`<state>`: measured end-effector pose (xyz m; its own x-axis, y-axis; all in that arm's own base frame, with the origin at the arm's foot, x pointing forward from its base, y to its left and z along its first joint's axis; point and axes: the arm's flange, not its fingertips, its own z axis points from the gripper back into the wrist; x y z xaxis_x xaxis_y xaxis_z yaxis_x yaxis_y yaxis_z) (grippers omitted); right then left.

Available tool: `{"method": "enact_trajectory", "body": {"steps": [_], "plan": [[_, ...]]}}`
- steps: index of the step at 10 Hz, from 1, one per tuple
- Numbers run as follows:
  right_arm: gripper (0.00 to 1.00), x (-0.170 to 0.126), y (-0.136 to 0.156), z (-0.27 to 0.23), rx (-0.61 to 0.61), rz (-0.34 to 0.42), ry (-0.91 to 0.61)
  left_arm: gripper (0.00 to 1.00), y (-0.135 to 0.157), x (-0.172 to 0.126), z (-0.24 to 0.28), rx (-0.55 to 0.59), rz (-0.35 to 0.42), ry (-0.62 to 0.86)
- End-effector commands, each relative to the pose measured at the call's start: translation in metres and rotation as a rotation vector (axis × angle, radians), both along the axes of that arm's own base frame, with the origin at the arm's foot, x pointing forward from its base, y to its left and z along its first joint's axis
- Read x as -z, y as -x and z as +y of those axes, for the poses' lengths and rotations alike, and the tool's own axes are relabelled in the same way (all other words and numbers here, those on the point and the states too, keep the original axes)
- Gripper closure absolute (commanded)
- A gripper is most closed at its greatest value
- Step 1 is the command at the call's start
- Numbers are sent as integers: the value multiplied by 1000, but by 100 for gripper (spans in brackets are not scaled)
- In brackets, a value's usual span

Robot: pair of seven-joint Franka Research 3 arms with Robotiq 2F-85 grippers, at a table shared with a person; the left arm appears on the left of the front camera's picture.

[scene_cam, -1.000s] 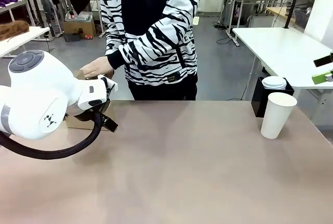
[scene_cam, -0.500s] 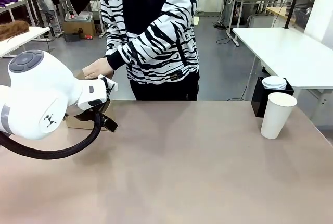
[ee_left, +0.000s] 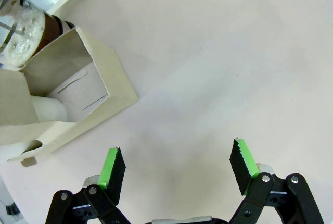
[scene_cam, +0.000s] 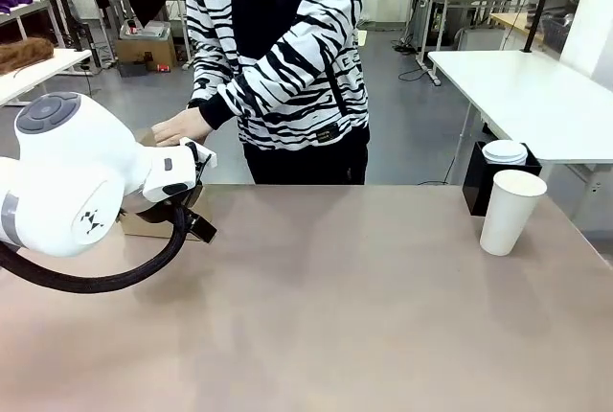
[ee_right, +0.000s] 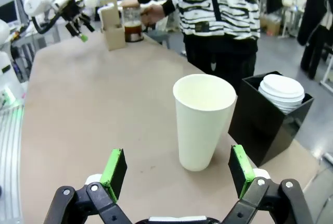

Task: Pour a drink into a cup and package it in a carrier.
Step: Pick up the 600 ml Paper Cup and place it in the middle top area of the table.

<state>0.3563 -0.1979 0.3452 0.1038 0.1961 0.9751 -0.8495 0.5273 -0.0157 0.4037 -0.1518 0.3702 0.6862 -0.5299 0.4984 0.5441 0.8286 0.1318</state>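
Note:
The white paper cup [ee_right: 203, 122] stands upright and empty on the table, just ahead of my open right gripper [ee_right: 177, 172] and between its fingers' lines. It stands near the table's right edge [scene_cam: 510, 211]. The brown cardboard carrier [ee_left: 67, 94] lies just beyond my open left gripper [ee_left: 178, 164], off its left finger. The glass jug with the dark drink [ee_left: 21, 23] stands behind the carrier. In the right wrist view the person's hand [ee_right: 148, 11] is at the jug [ee_right: 133, 24], beside the carrier [ee_right: 112, 26]. My left arm hides most of the carrier [scene_cam: 144, 225] in the front view.
A black box [ee_right: 260, 125] with a stack of white lids [ee_right: 281, 91] stands right behind the cup. The person in a striped top [scene_cam: 278, 57] stands at the far edge, one hand [scene_cam: 180, 127] down at the far left. Bare tabletop [scene_cam: 345, 297] spans the middle.
The person's body has shifted slightly to the right. My left arm, the cup and the carrier have held still.

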Motion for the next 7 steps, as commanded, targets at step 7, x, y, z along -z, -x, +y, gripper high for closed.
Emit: {"method": "enact_trajectory", "body": {"steps": [7], "plan": [[0,27,-25,3,12,-5,-31,0,0,0,0,0,0,1]]}}
